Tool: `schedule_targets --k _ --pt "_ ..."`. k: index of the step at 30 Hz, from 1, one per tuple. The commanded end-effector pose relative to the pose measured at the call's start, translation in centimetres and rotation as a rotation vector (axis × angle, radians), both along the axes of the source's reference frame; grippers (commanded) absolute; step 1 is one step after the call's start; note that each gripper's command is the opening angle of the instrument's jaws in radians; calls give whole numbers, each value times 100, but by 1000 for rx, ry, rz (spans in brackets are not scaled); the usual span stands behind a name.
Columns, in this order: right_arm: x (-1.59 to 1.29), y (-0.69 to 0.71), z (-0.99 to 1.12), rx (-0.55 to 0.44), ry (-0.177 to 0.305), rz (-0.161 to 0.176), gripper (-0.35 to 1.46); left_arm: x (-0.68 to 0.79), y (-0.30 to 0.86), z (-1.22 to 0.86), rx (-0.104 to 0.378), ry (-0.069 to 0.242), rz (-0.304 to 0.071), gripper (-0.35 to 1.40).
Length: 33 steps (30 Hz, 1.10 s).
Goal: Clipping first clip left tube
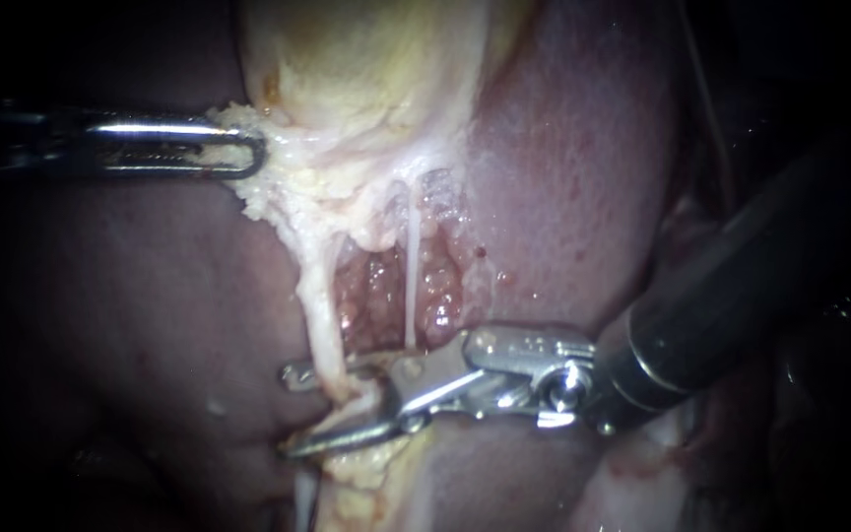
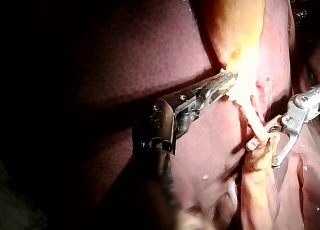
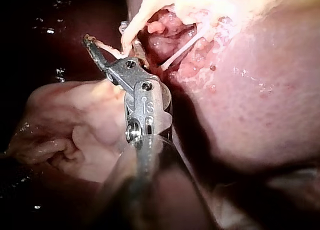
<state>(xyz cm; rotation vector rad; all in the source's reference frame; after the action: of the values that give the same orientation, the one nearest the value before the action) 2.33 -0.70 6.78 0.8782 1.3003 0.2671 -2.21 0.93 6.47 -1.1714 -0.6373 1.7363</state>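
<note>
Quick look at where we're at: our left instrument (image 1: 253,153) has its end effector clamped on the pale fatty tissue (image 1: 248,192) hanging off the lower edge of the gallbladder (image 1: 366,59), with the jaws biting it from both sides. The left wrist view shows the same grip on that yellowish rim.

Just below that edge there's an open window (image 1: 376,296) with knobbly reddish tissue inside. Two strands run down across it. The thick whitish left tube (image 1: 319,315) runs along one side. A much thinner white tube (image 1: 411,286) runs down the middle.

Our right instrument (image 1: 288,414) comes in over the liver (image 1: 583,167), and its end effector is spread apart. There's one jaw on either side of the left tube, low down on it, just above the lump of yellow fat (image 1: 366,468) at its foot. The tube sits in the gap, and we can't see both jaws pressing on it. The thinner white tube runs down to just behind the right instrument's hinge, outside the jaws.
</note>
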Motion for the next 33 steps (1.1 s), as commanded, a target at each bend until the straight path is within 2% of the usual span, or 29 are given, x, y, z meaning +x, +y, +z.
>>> schedule_targets --k 1,6,11,16,21,24,26,33 --pt "0 -2 -3 -1 5 -10 43 0 0 -1 0 -1 0 -35" --pt "4 -2 -10 3 24 -39 41 0 0 0 0 -1 0 -35" --pt "6 5 -8 9 1 -19 29 0 0 0 0 -1 0 -35" --pt "2 11 -6 40 -22 0 2 0 0 0 0 -1 0 -35" --pt "1 13 -6 78 -40 0 -16 0 1 0 0 -1 0 -35" --pt "0 13 -7 111 -55 0 -35 0 0 0 0 -1 0 -35" --pt "0 14 -6 143 -70 -1 -35 0 1 0 0 -1 0 -35" --pt "0 17 -6 150 -72 0 -35 0 1 0 0 -1 0 -35"
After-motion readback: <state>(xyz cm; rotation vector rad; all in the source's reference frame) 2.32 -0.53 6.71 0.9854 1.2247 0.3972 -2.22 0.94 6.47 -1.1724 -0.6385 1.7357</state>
